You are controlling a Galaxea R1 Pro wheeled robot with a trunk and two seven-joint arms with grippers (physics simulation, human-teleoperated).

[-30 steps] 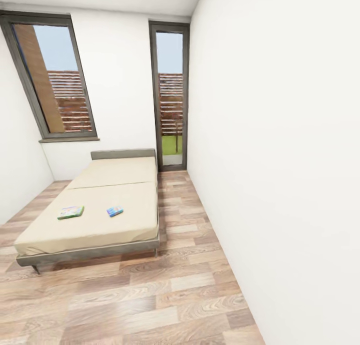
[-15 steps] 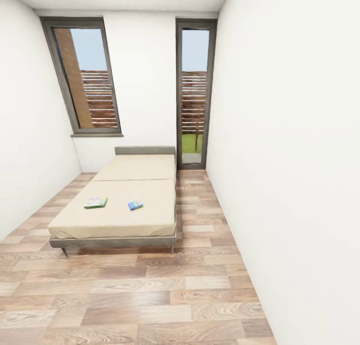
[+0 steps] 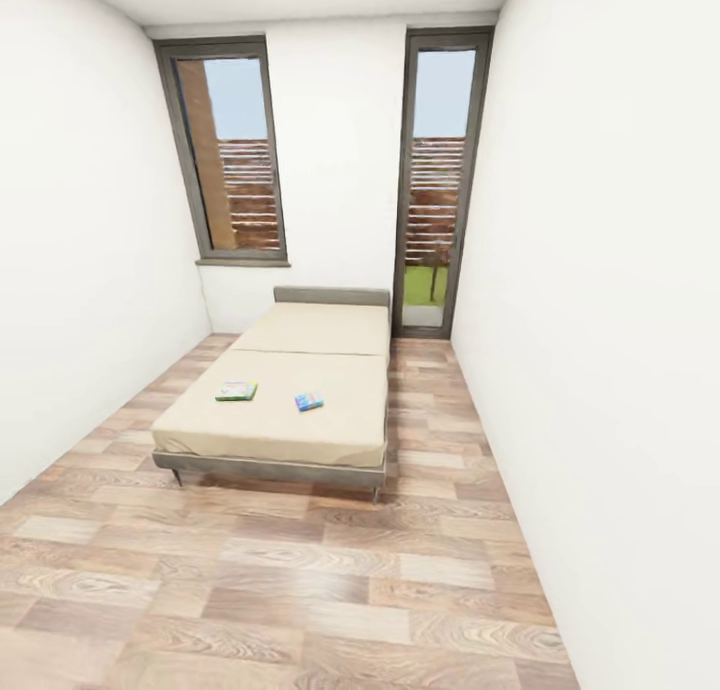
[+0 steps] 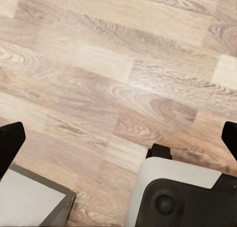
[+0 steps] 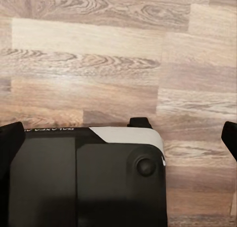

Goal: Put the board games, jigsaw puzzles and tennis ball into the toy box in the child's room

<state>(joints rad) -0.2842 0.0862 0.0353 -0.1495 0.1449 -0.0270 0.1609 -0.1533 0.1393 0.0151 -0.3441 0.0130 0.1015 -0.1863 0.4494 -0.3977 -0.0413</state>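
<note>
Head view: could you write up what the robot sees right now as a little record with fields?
Room: white walls, wood-plank floor
Bed: beige bed ahead, headboard against the far wall
On the bed: two flat boxes lying apart near its foot, a green-and-white board game and a smaller blue board game
Far wall: window and a tall glass door
Left fingers: wide apart, nothing between them, above the floor, in the left wrist view
Right fingers: wide apart, nothing between them, above the floor, in the right wrist view
</note>
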